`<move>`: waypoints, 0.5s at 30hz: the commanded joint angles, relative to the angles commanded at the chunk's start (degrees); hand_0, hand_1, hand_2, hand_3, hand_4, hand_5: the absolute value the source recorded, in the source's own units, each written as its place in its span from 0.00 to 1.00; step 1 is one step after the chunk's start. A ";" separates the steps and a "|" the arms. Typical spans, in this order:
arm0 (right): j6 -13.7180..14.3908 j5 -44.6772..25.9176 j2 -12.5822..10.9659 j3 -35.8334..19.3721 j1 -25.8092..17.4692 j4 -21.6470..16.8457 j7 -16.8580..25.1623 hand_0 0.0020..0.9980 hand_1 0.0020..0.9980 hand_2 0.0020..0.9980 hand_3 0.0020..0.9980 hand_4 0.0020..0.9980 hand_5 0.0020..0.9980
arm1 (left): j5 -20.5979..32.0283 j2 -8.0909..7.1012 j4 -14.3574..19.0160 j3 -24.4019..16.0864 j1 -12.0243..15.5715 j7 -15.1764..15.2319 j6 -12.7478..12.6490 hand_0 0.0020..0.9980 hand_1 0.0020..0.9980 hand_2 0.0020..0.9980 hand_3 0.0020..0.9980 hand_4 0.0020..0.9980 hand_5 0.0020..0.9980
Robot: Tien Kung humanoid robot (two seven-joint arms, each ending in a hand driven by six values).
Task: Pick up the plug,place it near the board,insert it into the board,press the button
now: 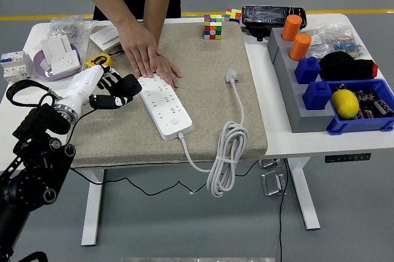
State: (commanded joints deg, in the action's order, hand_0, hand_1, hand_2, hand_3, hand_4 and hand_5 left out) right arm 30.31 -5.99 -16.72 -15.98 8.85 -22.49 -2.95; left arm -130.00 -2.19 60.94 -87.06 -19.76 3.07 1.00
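Observation:
A white power strip (164, 106) lies on the beige mat (209, 83), with its button near the front end (175, 122). The white plug (231, 77) lies on the mat to the right of the strip, and its cable (225, 151) hangs in coils over the table's front edge. My left hand (109, 91) hovers just left of the strip, fingers closed around a black plug. A person's two hands (149, 59) press flat on the strip's far end. My right hand is out of view.
A yellow tape measure (97, 61) and white sockets (60, 53) lie at the far left. Cubes (213, 26) stand at the mat's back edge. Grey and blue bins (326, 90) with orange cylinders and a yellow fruit stand on the right.

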 joint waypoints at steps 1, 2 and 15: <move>0.02 0.07 0.01 -0.11 0.02 -0.03 0.01 0.82 0.78 0.75 0.74 1.00 1.00 | 0.00 -0.01 -0.31 -0.66 0.53 0.03 -0.27 0.46 0.46 0.37 0.33 0.58 0.11; 0.03 0.15 0.00 -0.18 0.04 -0.05 0.02 0.82 0.78 0.75 0.74 1.00 1.00 | 0.00 -0.03 -0.53 -1.10 0.89 0.06 -0.47 0.46 0.46 0.37 0.33 0.58 0.11; 0.13 0.07 0.04 0.27 -0.21 -0.04 -0.06 0.82 0.78 0.75 0.74 1.00 1.00 | 0.00 0.03 -3.97 -2.85 2.93 0.34 -0.29 0.46 0.48 0.38 0.34 0.62 0.13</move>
State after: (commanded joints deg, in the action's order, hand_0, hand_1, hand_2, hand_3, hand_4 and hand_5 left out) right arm 30.44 -5.92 -16.68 -15.70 8.64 -22.53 -3.02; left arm -130.00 -2.17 56.97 -89.91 -16.83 3.41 0.70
